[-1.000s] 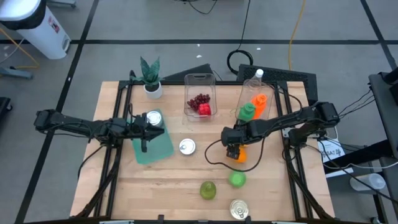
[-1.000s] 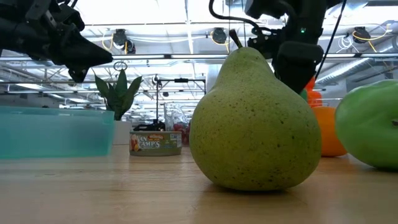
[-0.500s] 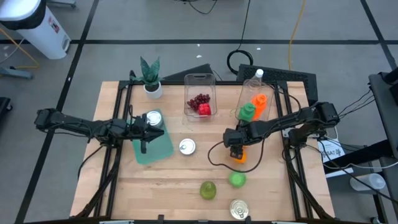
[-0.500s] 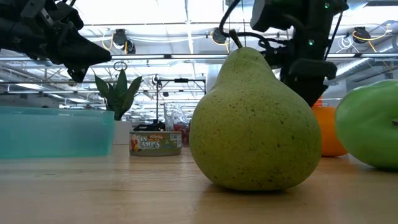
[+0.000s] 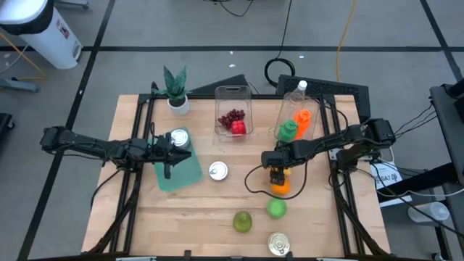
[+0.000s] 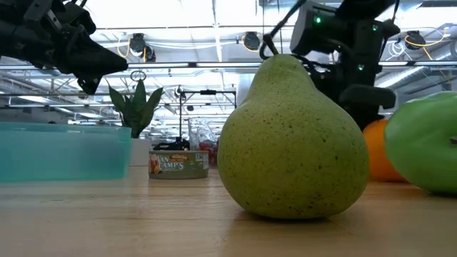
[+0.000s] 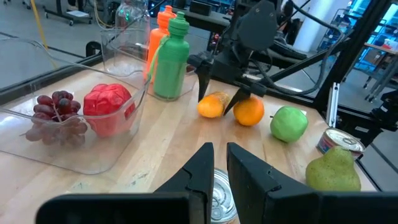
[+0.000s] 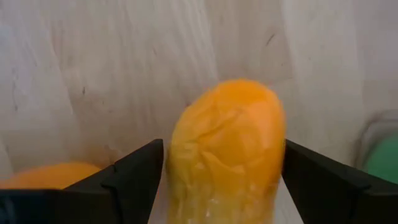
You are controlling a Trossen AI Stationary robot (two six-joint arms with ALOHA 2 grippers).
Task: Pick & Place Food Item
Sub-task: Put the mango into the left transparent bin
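Note:
An orange-yellow oblong food item lies on the wooden table beside a round orange. My right gripper points steeply down over the oblong item, open, with one finger on each side of it. In the high view the gripper hides the item, and the orange shows just past it. My left gripper hangs shut over the teal tray at the table's left, above a tin can, and touches nothing. My right gripper comes from above, pointing down, with its two fingers standing across the oblong item's long sides. The item lies on the table. I cannot tell whether the fingers touch it.
A pear, a green apple and a tin can lie near the front edge. A clear box with grapes, a green bottle, an orange bottle, a plant and another can stand farther back.
My right gripper has come down onto the oblong item with a slight roll of the wrist, its fingers staying open. The round orange has moved a little toward the front edge.

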